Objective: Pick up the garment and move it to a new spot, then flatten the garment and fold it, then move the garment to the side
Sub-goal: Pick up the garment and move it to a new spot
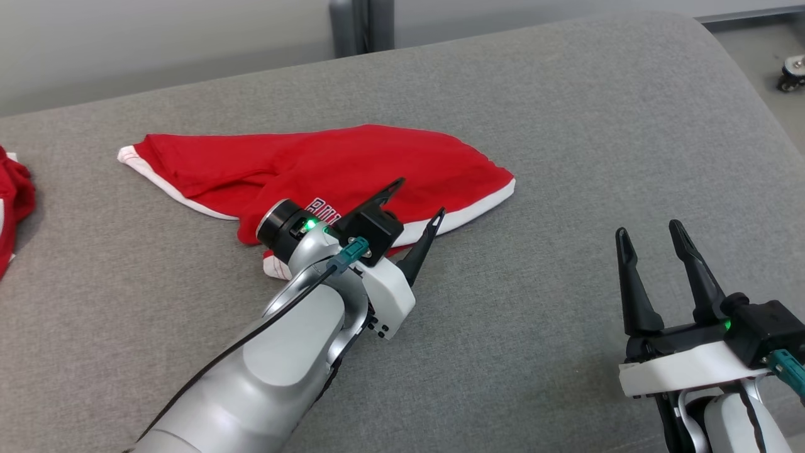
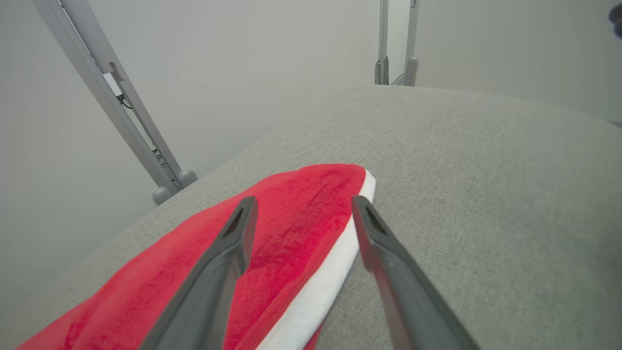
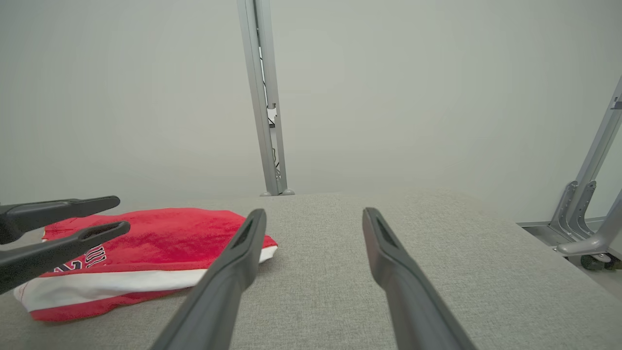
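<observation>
The garment [image 1: 327,167] is a red shirt with white trim and printed lettering, lying folded and fairly flat on the grey cushioned surface [image 1: 566,126]. My left gripper [image 1: 421,198] hovers open just above its near right part, with nothing between the fingers. In the left wrist view the open left gripper [image 2: 303,204] frames the garment's [image 2: 301,223] white-edged corner. My right gripper [image 1: 649,231] stands open at the lower right, well clear of the cloth. The right wrist view shows the right gripper [image 3: 313,214] open, the garment [image 3: 155,243] at left, and the left gripper [image 3: 116,214] above it.
Another piece of red cloth [image 1: 12,201] lies at the far left edge. The surface's rounded right edge drops to a floor with a caster wheel [image 1: 791,74]. A metal post [image 1: 361,25] stands behind, against a pale wall. Bare grey surface lies between the two grippers.
</observation>
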